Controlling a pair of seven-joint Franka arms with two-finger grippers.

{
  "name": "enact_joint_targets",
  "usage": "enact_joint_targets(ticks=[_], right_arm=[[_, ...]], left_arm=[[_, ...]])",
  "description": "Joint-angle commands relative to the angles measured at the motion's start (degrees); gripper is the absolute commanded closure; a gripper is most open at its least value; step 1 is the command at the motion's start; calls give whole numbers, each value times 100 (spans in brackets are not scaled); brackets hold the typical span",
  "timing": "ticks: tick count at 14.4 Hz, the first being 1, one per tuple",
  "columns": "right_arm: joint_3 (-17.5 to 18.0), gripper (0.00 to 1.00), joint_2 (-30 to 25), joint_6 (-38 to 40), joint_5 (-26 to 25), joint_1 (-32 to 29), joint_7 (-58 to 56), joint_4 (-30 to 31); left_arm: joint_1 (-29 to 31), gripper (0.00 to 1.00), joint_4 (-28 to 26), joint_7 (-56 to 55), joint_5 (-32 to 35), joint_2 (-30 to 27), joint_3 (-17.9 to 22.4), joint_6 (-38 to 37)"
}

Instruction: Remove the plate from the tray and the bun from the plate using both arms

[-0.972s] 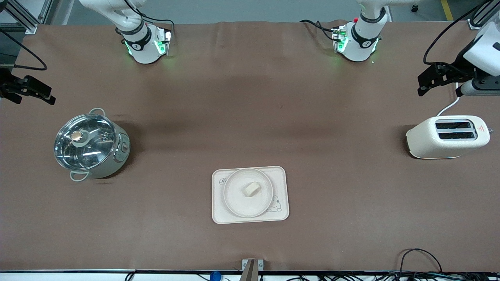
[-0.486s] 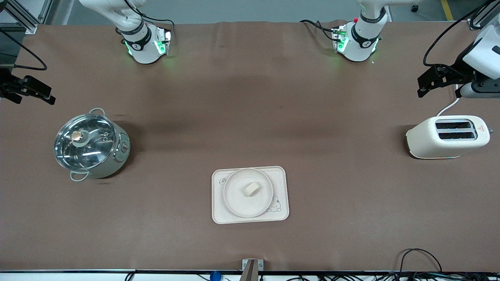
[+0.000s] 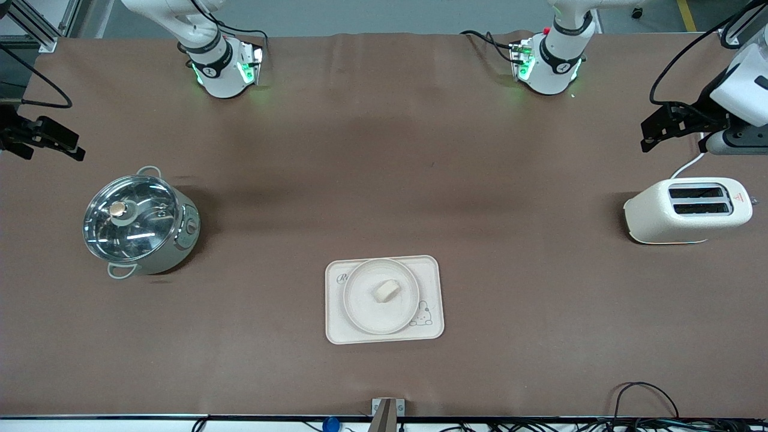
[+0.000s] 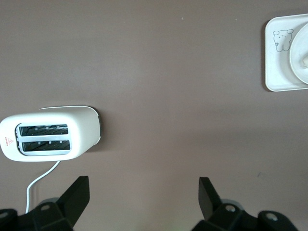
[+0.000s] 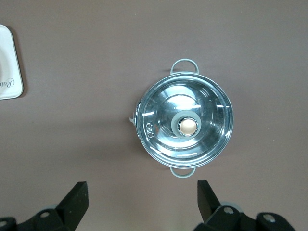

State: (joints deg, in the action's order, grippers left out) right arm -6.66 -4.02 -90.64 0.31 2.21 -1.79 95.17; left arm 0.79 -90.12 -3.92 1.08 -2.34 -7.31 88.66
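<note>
The round cream plate (image 3: 363, 307) lies on a rectangular cream tray (image 3: 433, 271) near the front camera, midway along the table. The small pale bun (image 3: 386, 290) rests in the middle of the plate. My left gripper (image 3: 649, 133) hangs open and empty over the left arm's end of the table, near the toaster; in the left wrist view its fingers (image 4: 143, 185) frame bare cloth, with the tray (image 4: 275, 67), plate (image 4: 299, 45) and bun (image 4: 305, 61) at the edge. My right gripper (image 3: 72, 147) hangs open and empty over the right arm's end; its wrist view (image 5: 142, 188) shows only bare cloth between the fingers.
A white two-slot toaster (image 3: 687, 210) with a cord stands at the left arm's end. A steel pot with a glass lid (image 3: 138, 223) stands at the right arm's end, also in the right wrist view (image 5: 186, 126). Brown cloth covers the table.
The left arm's wrist has drifted slightly toward the front camera. The right gripper has barely shifted. Plate, bun, tray, pot and toaster have not moved.
</note>
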Motion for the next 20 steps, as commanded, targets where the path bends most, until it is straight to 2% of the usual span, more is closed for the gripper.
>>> enact_joint_targets(ticks=[1, 5, 9, 12, 14, 17, 20], right_arm=[[77, 0, 67, -42, 232, 77, -15, 28], [86, 0, 409, -357, 539, 402, 46, 28], [86, 0, 1339, -1436, 1427, 753, 125, 116], [86, 0, 2183, -2429, 2085, 1262, 344, 107], [86, 0, 2737, -2922, 2193, 1718, 765, 2], [95, 0, 3800, -3591, 2237, 2176, 1144, -471], [95, 0, 4732, -3925, 2439, 2555, 1628, -1288]], left_arm=[[36, 0, 144, 23, 24, 75, -7, -24], [36, 0, 144, 23, 32, 75, -7, -15], [27, 0, 118, 14, 32, 128, -7, -6], [36, 0, 109, 14, 24, 154, -7, 37], [27, 0, 100, 5, 24, 163, -7, 55], [36, 0, 109, 5, 24, 207, -7, 177], [36, 0, 109, 5, 15, 269, -7, 239]])
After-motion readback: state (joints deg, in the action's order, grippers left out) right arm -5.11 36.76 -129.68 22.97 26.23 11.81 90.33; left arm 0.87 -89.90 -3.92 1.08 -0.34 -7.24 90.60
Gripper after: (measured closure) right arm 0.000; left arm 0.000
